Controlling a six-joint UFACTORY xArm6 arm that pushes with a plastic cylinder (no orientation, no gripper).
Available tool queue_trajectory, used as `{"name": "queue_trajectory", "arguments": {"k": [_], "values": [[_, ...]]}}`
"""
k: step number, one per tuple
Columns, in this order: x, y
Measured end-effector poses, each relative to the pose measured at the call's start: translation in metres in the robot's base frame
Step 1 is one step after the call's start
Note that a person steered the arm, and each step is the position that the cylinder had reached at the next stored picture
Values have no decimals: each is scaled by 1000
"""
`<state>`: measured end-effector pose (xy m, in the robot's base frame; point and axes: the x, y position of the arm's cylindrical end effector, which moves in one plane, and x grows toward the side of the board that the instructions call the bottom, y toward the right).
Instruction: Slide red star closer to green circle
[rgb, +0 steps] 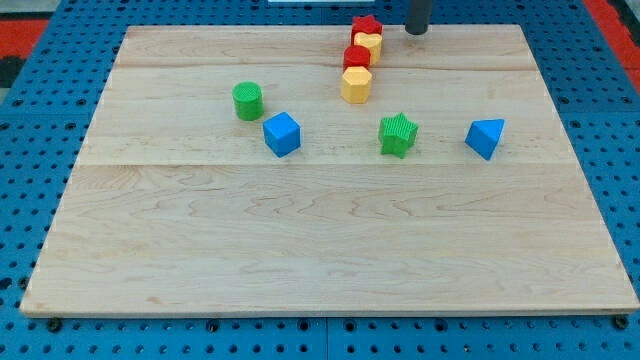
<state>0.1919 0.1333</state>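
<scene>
The red star (365, 24) lies at the top edge of the wooden board (320, 240), at the head of a short column of blocks. The green circle (248, 101) sits to the lower left of it, well apart. My tip (417, 30) stands at the board's top edge, just to the right of the red star, with a small gap between them.
Below the red star run a yellow block (369, 43), a red block (357, 57) and a yellow hexagon (356, 85), touching in a line. A blue cube (282, 134) lies next to the green circle. A green star (398, 134) and a blue block (485, 137) lie to the right.
</scene>
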Motion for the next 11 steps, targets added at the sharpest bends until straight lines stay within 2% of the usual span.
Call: {"name": "queue_trajectory", "arguments": {"k": [1,2,4,7,8,9,11], "values": [[2,-55],[5,-171],[1,-173],[10,-312],[-1,-319],[17,-341],[51,-251]]}}
